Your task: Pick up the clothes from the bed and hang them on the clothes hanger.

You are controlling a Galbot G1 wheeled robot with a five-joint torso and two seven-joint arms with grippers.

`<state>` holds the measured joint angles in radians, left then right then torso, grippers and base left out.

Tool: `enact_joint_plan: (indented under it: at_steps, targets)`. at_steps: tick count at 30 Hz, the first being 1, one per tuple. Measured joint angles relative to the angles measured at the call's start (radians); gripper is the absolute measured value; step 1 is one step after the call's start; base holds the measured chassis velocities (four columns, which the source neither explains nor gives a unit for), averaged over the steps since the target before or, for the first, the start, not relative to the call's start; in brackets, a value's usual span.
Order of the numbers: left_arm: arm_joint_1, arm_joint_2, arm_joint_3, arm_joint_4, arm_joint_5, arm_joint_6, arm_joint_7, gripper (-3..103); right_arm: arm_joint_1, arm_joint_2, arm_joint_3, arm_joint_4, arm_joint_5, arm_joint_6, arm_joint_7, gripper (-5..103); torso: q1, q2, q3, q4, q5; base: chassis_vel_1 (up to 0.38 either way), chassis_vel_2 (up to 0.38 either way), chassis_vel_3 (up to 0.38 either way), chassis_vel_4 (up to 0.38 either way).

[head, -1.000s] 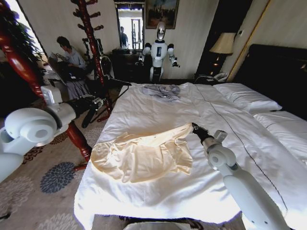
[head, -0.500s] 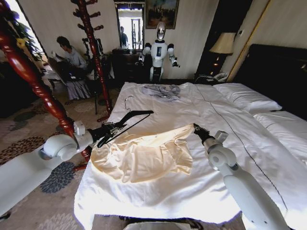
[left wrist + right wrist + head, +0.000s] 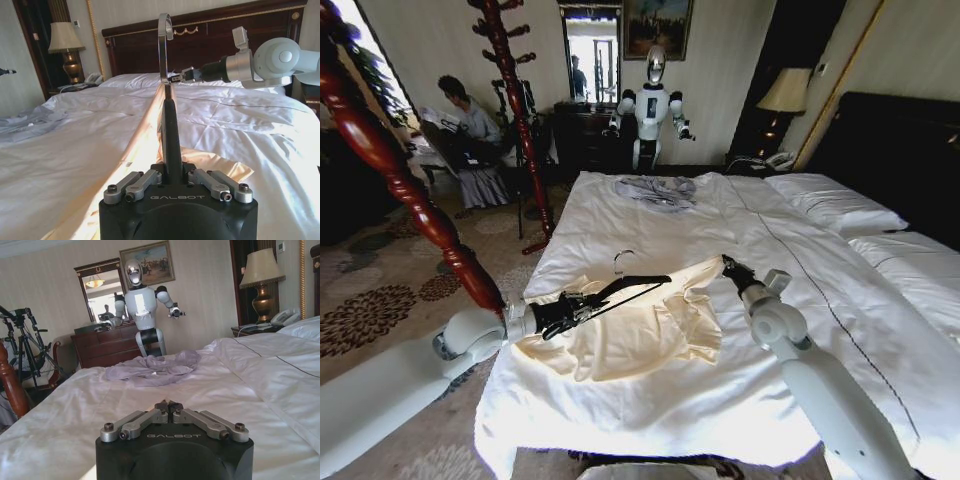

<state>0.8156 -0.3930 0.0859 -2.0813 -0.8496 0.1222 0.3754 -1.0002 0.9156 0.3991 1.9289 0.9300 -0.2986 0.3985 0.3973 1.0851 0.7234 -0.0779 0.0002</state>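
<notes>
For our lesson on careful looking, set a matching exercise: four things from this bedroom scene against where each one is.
1 clothes hanger
2 clothes
3 grey garment
4 lamp

A far end of the bed
B held in the left gripper
C beside the headboard
D spread on the near part of the bed

Pairs: 1-B, 2-D, 3-A, 4-C

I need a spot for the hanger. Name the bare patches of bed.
The bed is bare near the foot edge below the cream shirt, and between the shirt and the grey garment. The middle is crowded: hanger, left gripper, right gripper.
</notes>
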Motion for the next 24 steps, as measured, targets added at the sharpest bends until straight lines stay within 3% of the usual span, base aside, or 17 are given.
enact_joint_plan:
  at_steps: [6, 15, 24]
  targets:
    - [-0.045, -0.035, 0.056, 0.031, 0.007, 0.004, -0.017, 16, -0.012, -0.005, 0.003, 0.035, 0.000, -0.002, 0.000, 0, 0.000, 0.000, 0.000, 0.0001, -0.0001, 0.000, 0.000, 0.000, 0.000]
    - [-0.193, -0.119, 0.254, 0.098, 0.023, 0.015, -0.035, 16, -0.070, -0.002, 0.046, 0.119, 0.003, -0.009, -0.001, 0, 0.000, 0.000, 0.000, -0.0003, -0.0001, 0.000, 0.000, 0.000, 0.000]
    - [-0.225, -0.147, 0.278, 0.132, 0.031, 0.012, -0.037, 16, -0.085, -0.018, 0.067, 0.147, 0.028, -0.011, 0.001, 0, 0.000, 0.000, 0.000, -0.0001, 0.0000, 0.000, 0.000, 0.000, 0.000]
